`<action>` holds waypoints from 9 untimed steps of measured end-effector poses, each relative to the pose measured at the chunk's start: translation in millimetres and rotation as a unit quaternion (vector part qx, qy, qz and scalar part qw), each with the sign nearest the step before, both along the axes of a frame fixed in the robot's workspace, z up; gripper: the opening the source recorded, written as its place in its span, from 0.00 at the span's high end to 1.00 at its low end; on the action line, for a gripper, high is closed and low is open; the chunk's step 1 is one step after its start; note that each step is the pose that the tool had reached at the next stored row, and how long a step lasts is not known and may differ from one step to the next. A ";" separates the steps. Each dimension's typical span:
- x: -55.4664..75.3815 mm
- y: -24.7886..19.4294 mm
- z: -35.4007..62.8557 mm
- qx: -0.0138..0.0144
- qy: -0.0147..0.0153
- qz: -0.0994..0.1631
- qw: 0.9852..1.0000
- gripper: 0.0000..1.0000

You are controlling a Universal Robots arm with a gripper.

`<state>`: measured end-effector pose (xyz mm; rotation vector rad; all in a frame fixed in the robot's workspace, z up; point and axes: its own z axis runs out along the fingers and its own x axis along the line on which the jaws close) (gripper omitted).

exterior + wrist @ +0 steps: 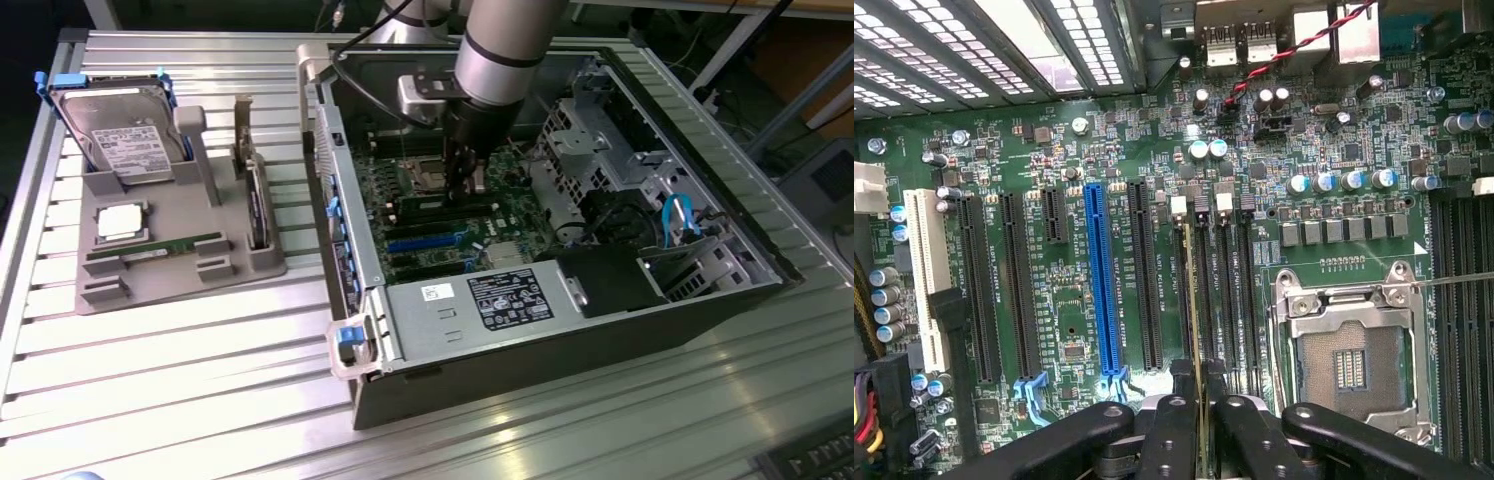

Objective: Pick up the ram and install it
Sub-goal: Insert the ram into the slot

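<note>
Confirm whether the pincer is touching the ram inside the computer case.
Touching. The wrist view shows the ram edge-on, pinched between the pincer's two dark fingers, with no gap on either side.

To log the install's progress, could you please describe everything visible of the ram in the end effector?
The ram appears edge-on: a thin, straight greenish-gold strip pinched between the end effector's black fingers. It stands on edge over the motherboard, running along the dark memory slots beside the empty CPU socket. Whether it is seated cannot be told.
</note>
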<state>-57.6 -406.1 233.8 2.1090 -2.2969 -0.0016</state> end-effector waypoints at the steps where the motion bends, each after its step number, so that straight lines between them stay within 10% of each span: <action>1: 0.0 0.0 0.0 0.000 0.000 0.002 1.000 0.86; 9: 0.0 0.0 -1.4 0.000 0.000 0.006 1.000 0.86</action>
